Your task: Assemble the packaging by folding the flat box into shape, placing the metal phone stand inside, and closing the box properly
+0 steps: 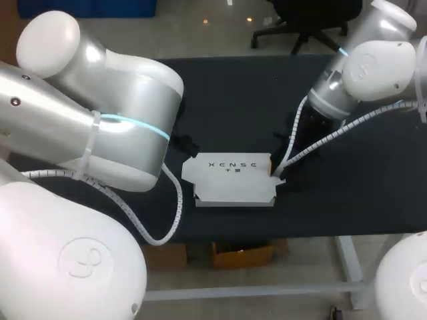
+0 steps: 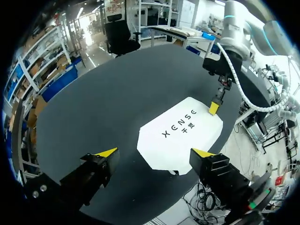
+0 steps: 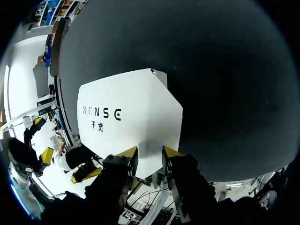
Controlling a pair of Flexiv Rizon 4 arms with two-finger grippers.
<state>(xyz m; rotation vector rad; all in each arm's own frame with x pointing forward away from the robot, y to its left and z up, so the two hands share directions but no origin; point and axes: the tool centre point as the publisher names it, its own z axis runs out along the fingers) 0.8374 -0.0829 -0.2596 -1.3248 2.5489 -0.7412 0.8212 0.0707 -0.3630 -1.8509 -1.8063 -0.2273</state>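
The white box [image 1: 230, 179] lies flat-topped near the table's front edge, printed side up; it also shows as the box [image 2: 180, 136] and the box [image 3: 131, 117]. My right gripper [image 1: 275, 175] is at its right end. In the right wrist view this gripper [image 3: 150, 152] has a white end part of the box filling the gap between its yellow-tipped fingers. The same right gripper [image 2: 214, 108] shows at the box's far corner. My left gripper [image 2: 154, 152] hovers wide open above the box's near end, touching nothing. In the head view my own left arm partly hides it. No metal phone stand is in sight.
The black tabletop [image 1: 233, 100] stretches bare behind and to both sides of the box. Its front edge [image 1: 267, 230] runs close below the box. My bulky left arm [image 1: 113, 133] covers the table's left part.
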